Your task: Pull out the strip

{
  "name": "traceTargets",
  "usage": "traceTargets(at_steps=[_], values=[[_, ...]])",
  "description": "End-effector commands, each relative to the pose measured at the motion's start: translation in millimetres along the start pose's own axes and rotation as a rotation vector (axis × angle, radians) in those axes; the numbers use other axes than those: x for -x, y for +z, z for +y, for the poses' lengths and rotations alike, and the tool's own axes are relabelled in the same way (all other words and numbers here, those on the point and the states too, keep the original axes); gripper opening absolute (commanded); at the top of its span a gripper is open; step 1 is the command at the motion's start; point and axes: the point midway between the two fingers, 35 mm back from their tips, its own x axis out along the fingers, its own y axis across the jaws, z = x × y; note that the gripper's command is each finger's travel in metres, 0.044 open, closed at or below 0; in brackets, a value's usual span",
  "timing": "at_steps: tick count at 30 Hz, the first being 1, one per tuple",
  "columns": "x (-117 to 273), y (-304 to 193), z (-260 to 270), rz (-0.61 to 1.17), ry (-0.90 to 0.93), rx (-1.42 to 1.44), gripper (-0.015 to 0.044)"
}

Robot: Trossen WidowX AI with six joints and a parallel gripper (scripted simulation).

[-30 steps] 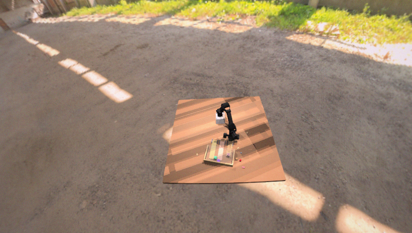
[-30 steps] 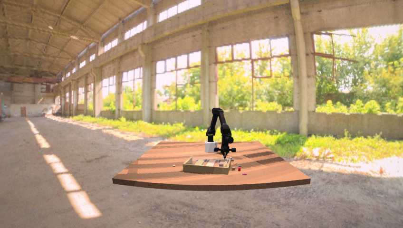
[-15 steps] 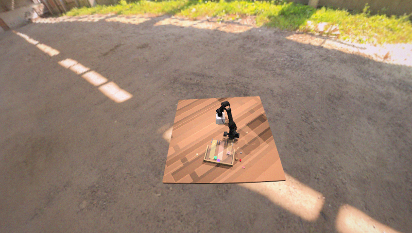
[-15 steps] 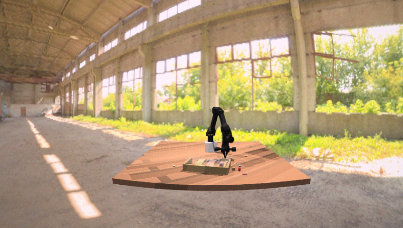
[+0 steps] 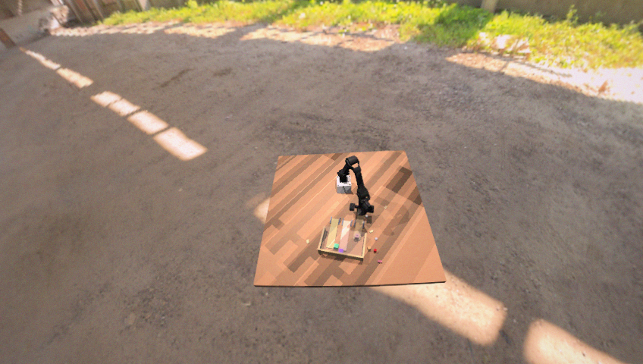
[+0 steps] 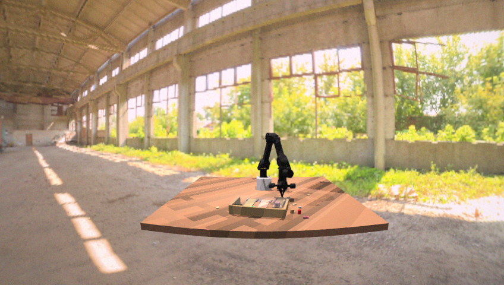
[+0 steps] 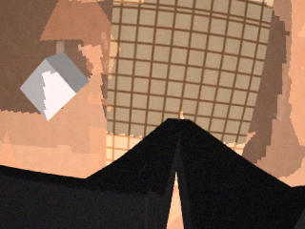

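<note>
My gripper (image 6: 282,196) (image 7: 177,130) is shut at the near end of the grid-patterned strip (image 7: 191,62), seemingly pinching a small tab there; the grip itself is mostly hidden. In the top view this strip (image 5: 359,224) is the rightmost, at the tray's arm-side edge. A pinkish cube (image 5: 356,236) (image 6: 276,204) is at or on its far end; exact contact and any label are too small to read. A yellowish strip (image 5: 333,232) and a pale pink strip (image 5: 345,230) lie left of it. A green cube (image 5: 336,246) and a purple cube (image 5: 340,250) are at their far ends.
The low wooden tray (image 5: 340,255) (image 6: 260,211) has walls around the strips. Blue guides stand at its arm side. A grey cube (image 7: 53,86) lies left of the strip in the wrist view. A red block (image 5: 374,250) (image 6: 299,211) and several small pieces lie right of the tray.
</note>
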Motion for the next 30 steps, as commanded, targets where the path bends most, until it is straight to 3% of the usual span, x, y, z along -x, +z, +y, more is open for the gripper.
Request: traceTargets(at_steps=[1,30], values=[[-4.5,-14.3,-1.7,0.026,-0.007,0.002,0.0],[-4.0,-59.1,-0.3,0.03,-0.006,0.003,0.0]])
